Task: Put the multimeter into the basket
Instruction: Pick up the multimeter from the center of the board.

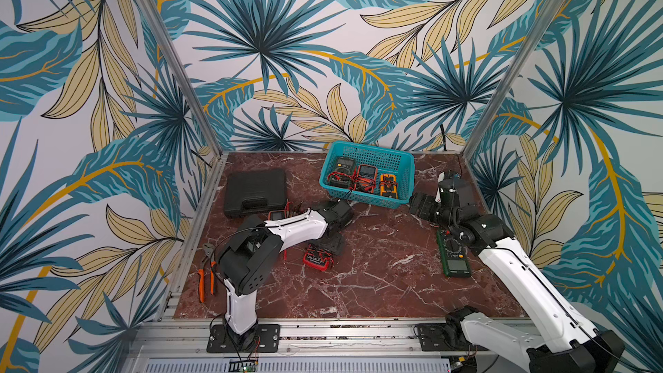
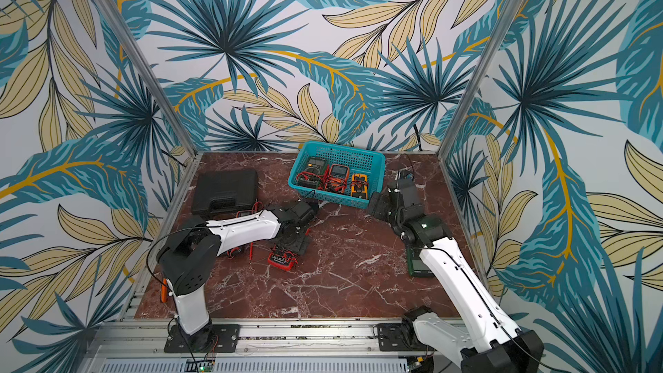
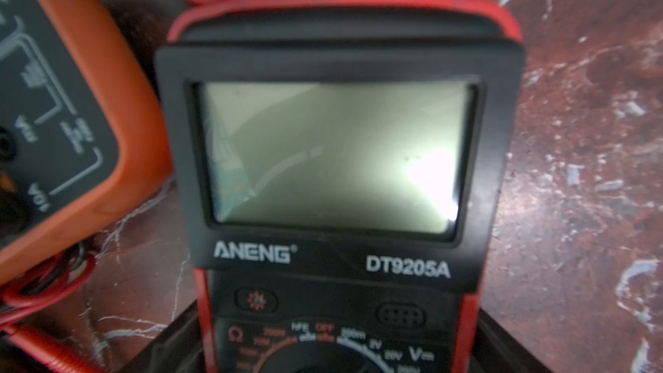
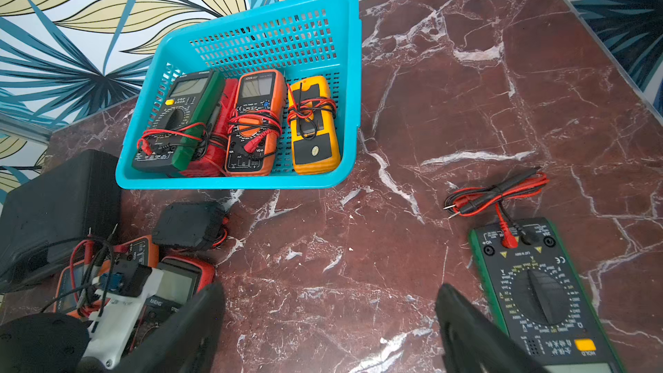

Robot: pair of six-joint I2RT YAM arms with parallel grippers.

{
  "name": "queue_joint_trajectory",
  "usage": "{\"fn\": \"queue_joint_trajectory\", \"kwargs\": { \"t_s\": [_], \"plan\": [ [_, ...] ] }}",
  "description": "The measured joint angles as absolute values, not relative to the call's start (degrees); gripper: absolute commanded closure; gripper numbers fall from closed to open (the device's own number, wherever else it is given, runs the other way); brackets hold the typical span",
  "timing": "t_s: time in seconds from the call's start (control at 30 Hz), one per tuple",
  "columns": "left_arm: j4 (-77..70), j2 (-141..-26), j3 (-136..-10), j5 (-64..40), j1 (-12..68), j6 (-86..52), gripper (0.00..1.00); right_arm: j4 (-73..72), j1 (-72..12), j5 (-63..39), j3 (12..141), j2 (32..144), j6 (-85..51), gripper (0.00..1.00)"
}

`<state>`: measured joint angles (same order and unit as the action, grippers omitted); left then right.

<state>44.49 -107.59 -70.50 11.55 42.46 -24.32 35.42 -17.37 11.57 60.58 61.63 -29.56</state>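
A red-cased multimeter [image 1: 317, 259] [image 3: 337, 159] lies flat on the marble table, left of centre. My left gripper [image 3: 337, 339] is down over its dial end. One dark finger [image 3: 179, 346] lies close along each red side, and blur hides whether they press on it. The teal basket [image 1: 358, 200] [image 4: 233, 183] stands at the back of the table and holds several multimeters wrapped in their leads. My right gripper [image 4: 330, 303] [image 1: 418, 204] hovers open and empty just right of the basket's front corner, above bare marble.
An orange multimeter [image 3: 71, 102] with loose leads lies right beside the red one. A green multimeter [image 1: 454, 256] [image 4: 545, 292] with its leads sits under my right arm. A black hard case [image 1: 254, 191] is at the back left, and orange-handled pliers [image 1: 206, 274] lie by the left rail.
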Motion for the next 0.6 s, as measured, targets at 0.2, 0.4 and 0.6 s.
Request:
{"fn": "queue_joint_trajectory", "kwargs": {
  "t_s": [0.2,0.4,0.6],
  "plan": [
    [45.17,-106.21,-69.67,11.60,43.31,-24.56,1.00,35.42,-17.37,11.57,60.58,62.67,-29.58,0.06],
    [46.46,-100.31,-69.60,12.01,45.36,-24.73,1.00,35.42,-17.37,12.47,60.58,62.78,-29.56,0.06],
    [47.51,-93.10,-70.85,12.43,46.61,-24.88,1.00,35.44,-17.37,13.96,60.64,62.67,-29.52,0.06]
  ]
}}
